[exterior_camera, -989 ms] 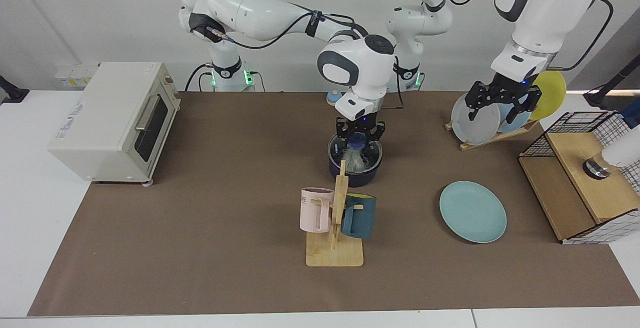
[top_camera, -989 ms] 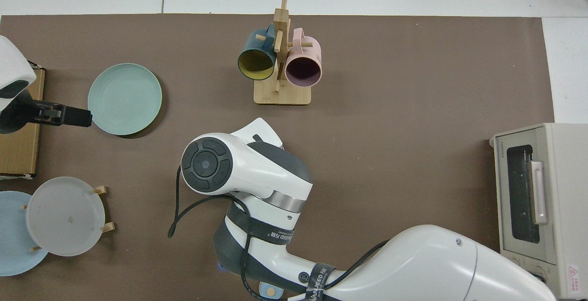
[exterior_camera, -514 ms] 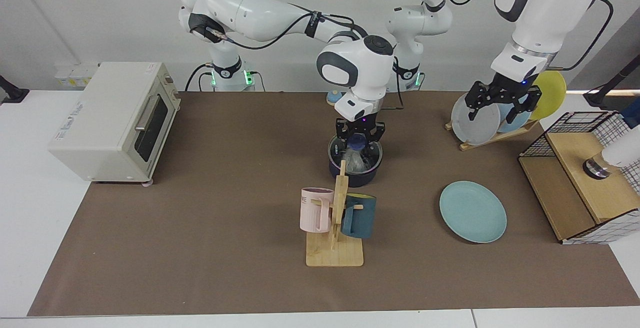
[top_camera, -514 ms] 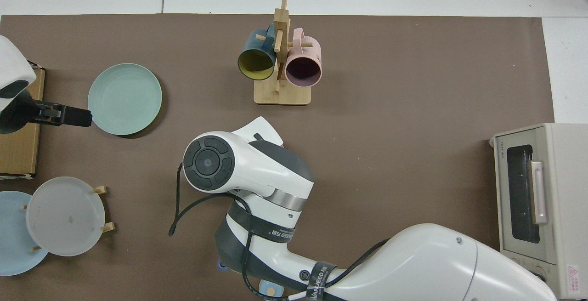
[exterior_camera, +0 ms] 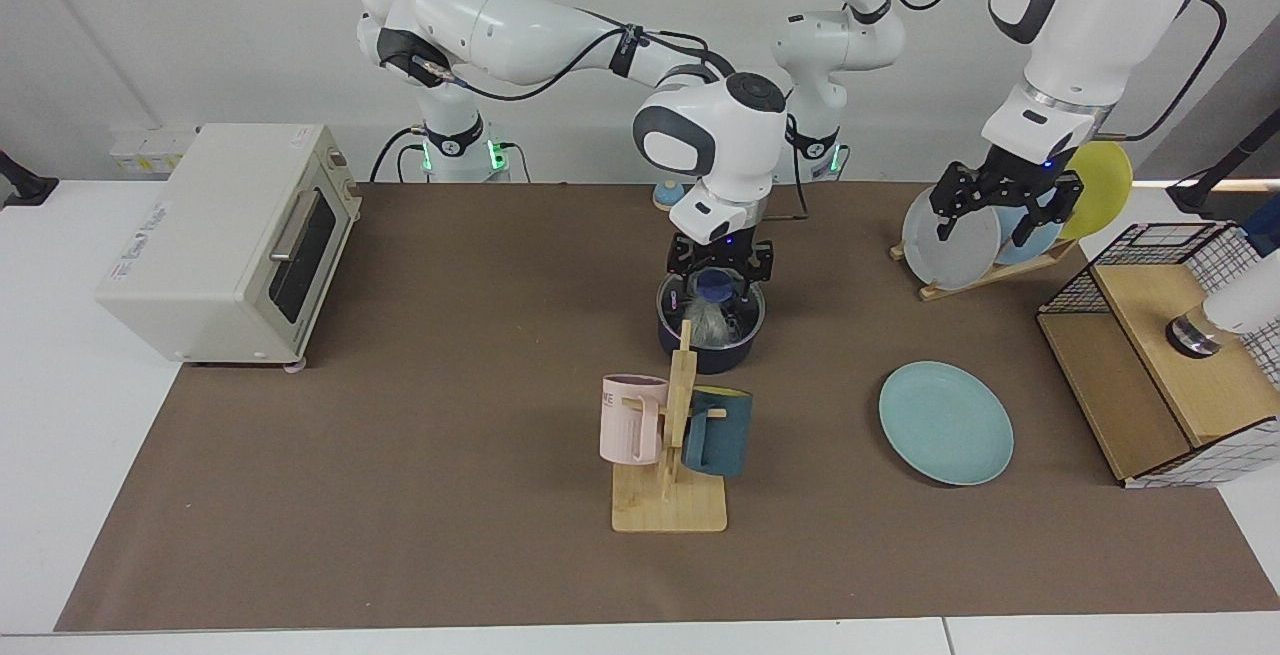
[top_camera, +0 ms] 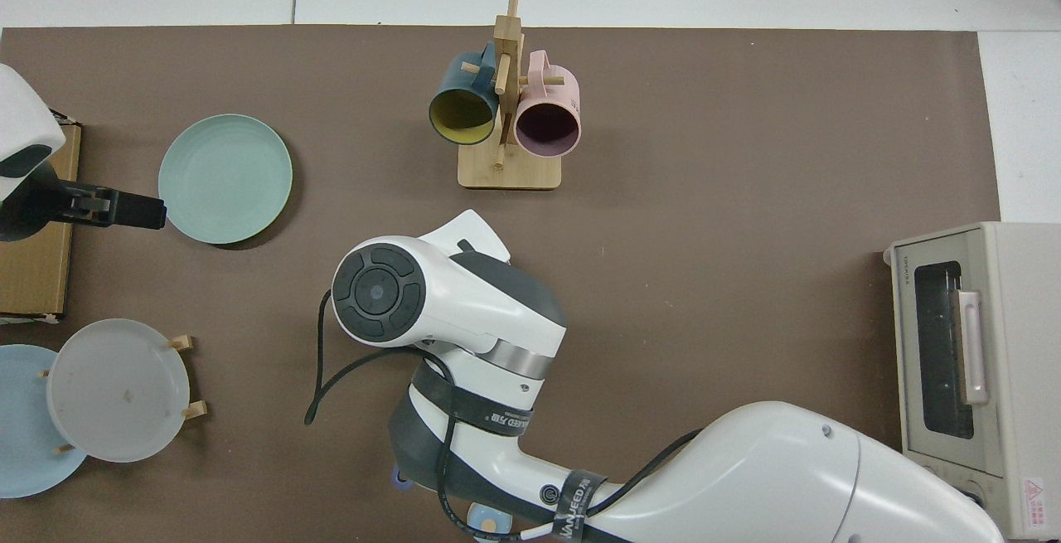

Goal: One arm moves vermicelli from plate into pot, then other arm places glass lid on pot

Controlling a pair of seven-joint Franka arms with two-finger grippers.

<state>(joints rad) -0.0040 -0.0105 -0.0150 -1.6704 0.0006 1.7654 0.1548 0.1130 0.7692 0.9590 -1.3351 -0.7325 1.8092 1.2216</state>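
Right pincer (exterior_camera: pixel 719 271): mid-table, fingers spread either side of the glass lid (exterior_camera: pixel 712 303) knob
Glass lid: on pot (exterior_camera: pixel 708 347)
Vermicelli (exterior_camera: pixel 712 319): inside pot
Left pincer (exterior_camera: pixel 1003 197): waits open, above the plate
Plate (exterior_camera: pixel 945 422): bare

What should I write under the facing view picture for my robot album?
Right gripper over the glass lid on the pot; left gripper waits above the empty plate.
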